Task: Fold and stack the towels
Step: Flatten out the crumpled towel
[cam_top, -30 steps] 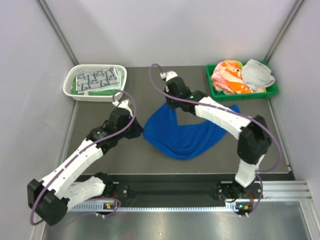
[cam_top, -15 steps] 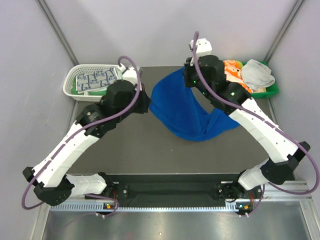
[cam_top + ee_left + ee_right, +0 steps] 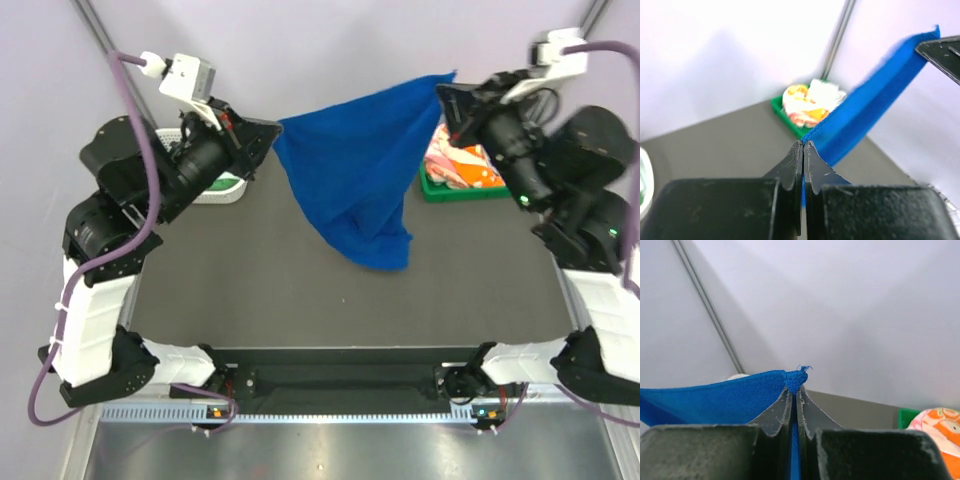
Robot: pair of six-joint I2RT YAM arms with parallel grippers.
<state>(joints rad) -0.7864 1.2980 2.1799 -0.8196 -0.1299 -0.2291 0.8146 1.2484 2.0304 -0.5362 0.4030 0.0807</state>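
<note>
- Both arms have climbed and swung apart since a second ago: the blue towel [image 3: 350,170], then crumpled on the table [image 3: 230,290], now hangs in the air between them.
- The left gripper [image 3: 803,145] is clamped tight on one top corner, with the cloth's edge nipped between its closed fingers.
- The right gripper [image 3: 792,390] is clenched on the other top corner, and a frayed tip pokes just above its fingertips.
- The top edge runs fairly taut from one grip to the other, higher at the right. The body sags below in a bunched point over the middle of the table; whether its tip touches the surface cannot be told.
- The step in hand looks like spreading the towel flat for its first fold.
- Doing it well probably means levelling the two corners, then shaking or drawing out the bunched folds before lowering.
- The hanging end should meet the table first, so the rest can be laid down away from it without creases.
- The right-hand bite looks shallow, so a harder pull apart could slip that corner free.
- The descent should stay well apart from the green tray [image 3: 470,192] and the white basket [image 3: 218,193].
</note>
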